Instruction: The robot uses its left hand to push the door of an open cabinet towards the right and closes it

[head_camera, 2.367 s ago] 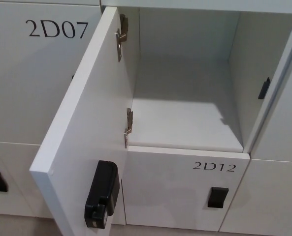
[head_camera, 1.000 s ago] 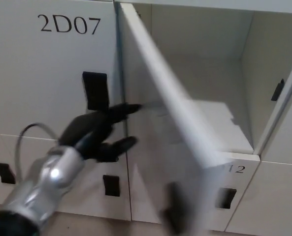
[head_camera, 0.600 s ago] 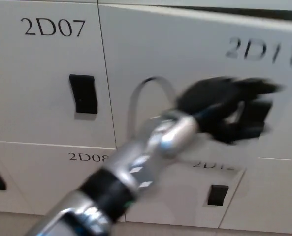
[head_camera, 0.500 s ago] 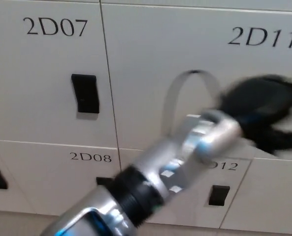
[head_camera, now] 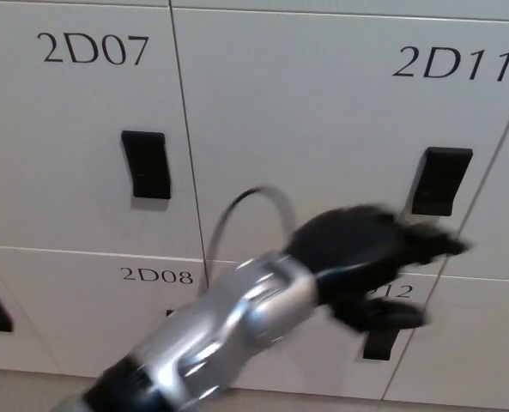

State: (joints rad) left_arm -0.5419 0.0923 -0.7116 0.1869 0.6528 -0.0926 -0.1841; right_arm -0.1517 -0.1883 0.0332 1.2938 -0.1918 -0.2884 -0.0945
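Observation:
The white cabinet door marked 2D11 (head_camera: 323, 129) lies flush with its neighbours, its black handle (head_camera: 440, 180) at the right side. My left hand (head_camera: 366, 257) hangs in front of the door's lower edge, below and left of that handle, blurred by motion. Its fingers are spread apart and hold nothing. The silver forearm (head_camera: 220, 330) runs down to the lower left. My right hand does not show.
Door 2D07 (head_camera: 82, 129) with a black handle (head_camera: 146, 163) is at the left. Below are doors 2D08 (head_camera: 91, 318) and 2D12 (head_camera: 323, 352), the latter's handle (head_camera: 379, 342) partly behind my hand. Another door edge shows at far right.
The door swung from wide open to shut, pushed rightward by my left hand. Since then the hand has dropped down and left, away from the handle area.

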